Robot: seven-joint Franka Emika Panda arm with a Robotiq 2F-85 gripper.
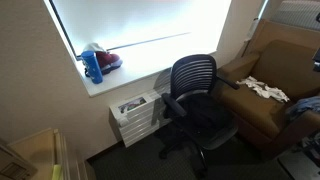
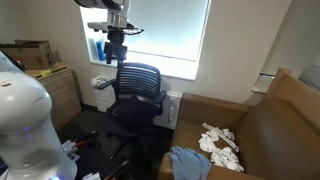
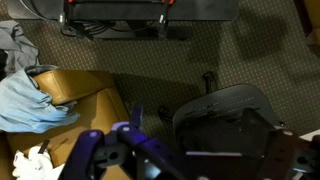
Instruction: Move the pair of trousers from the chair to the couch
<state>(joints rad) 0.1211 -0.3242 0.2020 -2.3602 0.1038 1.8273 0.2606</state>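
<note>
Trousers (image 2: pixel 188 163) (a blue-grey heap) lie on the couch (image 2: pixel 272 118) at its front edge, near a white cloth (image 2: pixel 221 141). The chair (image 2: pixel 135 92) seat looks bare, so the move seems approx. done. The gripper (image 2: pixel 116 52) hangs high above the chair back, apparently holding nothing; fingers apart. Best finish, prob.: keep the arm clear of the backrest and check the heap sits fully on the cushion, since part seems to overhang the edge and could slip off.

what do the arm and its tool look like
The arm has smooth, rounded white shells. Its tool is black and blocky under a pale grey wrist piece; in the wrist view, its dark body looks purplish.
</note>
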